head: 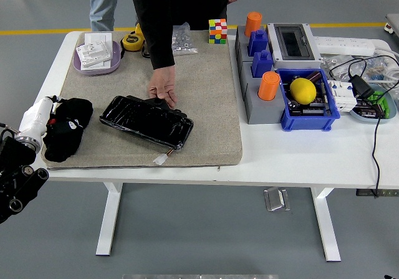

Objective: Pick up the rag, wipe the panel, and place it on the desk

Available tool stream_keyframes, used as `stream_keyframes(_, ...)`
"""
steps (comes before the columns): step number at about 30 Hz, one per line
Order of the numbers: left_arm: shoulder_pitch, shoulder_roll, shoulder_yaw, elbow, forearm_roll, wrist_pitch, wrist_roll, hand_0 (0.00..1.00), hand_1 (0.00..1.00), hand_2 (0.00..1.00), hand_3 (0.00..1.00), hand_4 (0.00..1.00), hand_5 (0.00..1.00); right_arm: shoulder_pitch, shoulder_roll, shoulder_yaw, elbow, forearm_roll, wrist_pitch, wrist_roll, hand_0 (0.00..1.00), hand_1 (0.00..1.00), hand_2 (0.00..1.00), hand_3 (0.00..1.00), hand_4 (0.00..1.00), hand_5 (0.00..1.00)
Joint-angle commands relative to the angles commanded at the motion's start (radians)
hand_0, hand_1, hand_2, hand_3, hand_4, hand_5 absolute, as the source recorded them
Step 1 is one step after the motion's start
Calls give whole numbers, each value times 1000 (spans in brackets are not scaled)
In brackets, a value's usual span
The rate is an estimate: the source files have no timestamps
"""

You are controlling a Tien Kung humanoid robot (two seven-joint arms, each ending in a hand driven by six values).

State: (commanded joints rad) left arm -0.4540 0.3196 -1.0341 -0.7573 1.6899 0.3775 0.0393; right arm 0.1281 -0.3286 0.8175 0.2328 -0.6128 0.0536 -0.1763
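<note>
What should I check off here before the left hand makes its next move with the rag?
1. Rag within the left hand's reach: ok, the hand is right against its left side on the mat.
2. Firm grasp on the rag: cannot tell, the fingers are hidden by the cloth.
3. Panel lying flat on the mat: ok.
4. Panel steadied: ok, the person's hand rests on its far edge.
5. Wiping path clear: not ok, that hand is on the panel.
6. Right hand out of the way: ok, it is not in view.
</note>
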Motion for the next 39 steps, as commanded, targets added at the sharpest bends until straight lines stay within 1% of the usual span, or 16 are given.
stream_keyframes(1,1,0,0,0,4,5,0,299,246,692,515,540,2,0,0,0,0,0,0,0,723,629,669,583,968,558)
stream_keyframes(2,1,0,0,0,6,7,0,273,225,601,440,376,2,0,0,0,0,0,0,0,723,629,670,583,969,558)
stream_keyframes(7,2,2,6,1,12,10,3,273,225,601,440,376,2,-1,1,1,0,-1,0,0,723,629,670,583,969,558)
stream_keyframes(8,3,3,7,1,12,10,3,256,206,573,379,320,2,-1,1,0,1,-1,0,0,723,629,670,583,968,559)
stream_keyframes(13,6,6,10,3,13,10,0,256,206,573,379,320,2,-3,1,-4,0,1,0,0,723,629,670,583,968,559)
stream_keyframes(14,7,6,11,3,13,11,0,256,197,565,373,297,2,-3,2,-4,0,1,0,0,723,630,670,583,968,559)
stream_keyframes(19,5,9,-2,-10,10,10,-3,256,197,565,373,297,2,-5,4,-7,-1,1,0,0,723,630,670,583,968,559)
stream_keyframes(22,4,15,-9,-36,19,4,3,254,195,565,379,287,2,-6,5,-7,-1,0,0,0,722,629,670,583,968,558)
stream_keyframes(28,3,22,-22,-119,45,-11,26,247,195,566,381,274,2,-7,7,-13,-4,3,1,1,723,629,670,583,968,557)
stream_keyframes(31,3,25,-20,-172,57,-23,45,247,195,566,381,274,2,-7,7,-15,-4,4,1,1,723,629,670,583,968,557)
stream_keyframes(35,-2,25,-13,-230,65,-30,55,249,197,560,386,266,2,-8,8,-19,-7,8,2,1,723,630,670,583,979,556)
stream_keyframes(37,-8,24,-5,-244,65,-31,57,249,197,560,386,266,2,-8,8,-21,-8,10,3,1,723,630,670,583,979,556)
stream_keyframes(39,-16,21,6,-246,61,-31,57,249,194,560,390,262,2,-8,7,-23,-9,11,3,1,723,629,670,583,968,556)
